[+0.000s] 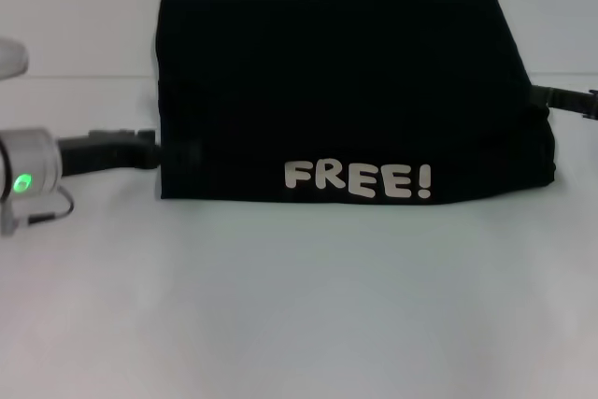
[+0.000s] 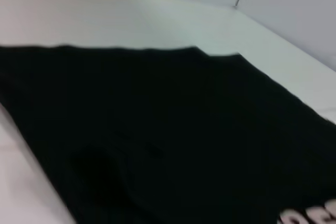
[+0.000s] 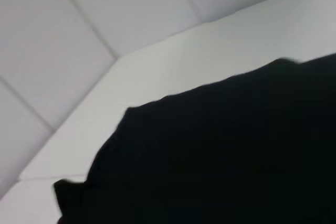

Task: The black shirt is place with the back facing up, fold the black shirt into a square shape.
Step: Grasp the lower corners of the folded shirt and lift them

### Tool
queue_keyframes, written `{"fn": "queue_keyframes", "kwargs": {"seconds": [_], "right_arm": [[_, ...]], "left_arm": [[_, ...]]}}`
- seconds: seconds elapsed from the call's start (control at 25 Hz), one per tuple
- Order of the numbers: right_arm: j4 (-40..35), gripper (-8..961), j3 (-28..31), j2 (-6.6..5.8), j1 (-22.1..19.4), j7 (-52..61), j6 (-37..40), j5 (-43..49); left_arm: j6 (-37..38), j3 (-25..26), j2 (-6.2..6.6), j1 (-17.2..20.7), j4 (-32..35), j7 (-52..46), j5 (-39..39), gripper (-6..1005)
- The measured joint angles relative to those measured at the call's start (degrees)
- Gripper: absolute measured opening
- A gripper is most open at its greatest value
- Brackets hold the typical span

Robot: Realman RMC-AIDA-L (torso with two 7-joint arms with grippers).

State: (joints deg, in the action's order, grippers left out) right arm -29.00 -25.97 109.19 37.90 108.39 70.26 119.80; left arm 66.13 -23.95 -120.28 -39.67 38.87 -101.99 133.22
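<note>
The black shirt (image 1: 336, 91) lies spread as a wide dark panel between my two grippers, its top edge short of the table's far edge. Pale "FREE!" lettering (image 1: 358, 179) runs along its lower edge, facing me. My left gripper (image 1: 154, 150) meets the shirt's left edge at mid-height and is open. At the right edge, where the cloth bunches, my right gripper (image 1: 544, 100) is open too. The left wrist view shows the black shirt (image 2: 157, 129) stretched flat, with a bit of lettering at a corner. Black shirt fabric (image 3: 220, 156) fills the lower right of the right wrist view.
The white table (image 1: 299, 306) extends in front of the shirt. A pale wall (image 1: 75, 7) stands behind the table's far edge. The left arm's silver wrist with a green light (image 1: 22, 181) sits at the left side.
</note>
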Motion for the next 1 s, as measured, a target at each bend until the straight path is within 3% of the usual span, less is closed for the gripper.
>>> {"fn": "queue_keyframes", "kwargs": {"seconds": [0.28,0.6,1.0], "right_arm": [[0.0,734,-0.2,-0.21,-0.9,1.9,2.3,0.1],[0.0,735,-0.7,-0.22,-0.5,3.5,1.9,0.2],[0.0,734,-0.7,-0.16,-0.9,3.6,1.9,0.2]], "left_arm": [[-2.3,-3.8,-1.49,4.0,0.8,0.9,0.4,892],[-9.6,-9.1,-2.79,3.3,-1.2,1.4,0.2,891],[-11.6,-10.7,-2.86,1.9,-2.5,1.5,0.3,889]]}}
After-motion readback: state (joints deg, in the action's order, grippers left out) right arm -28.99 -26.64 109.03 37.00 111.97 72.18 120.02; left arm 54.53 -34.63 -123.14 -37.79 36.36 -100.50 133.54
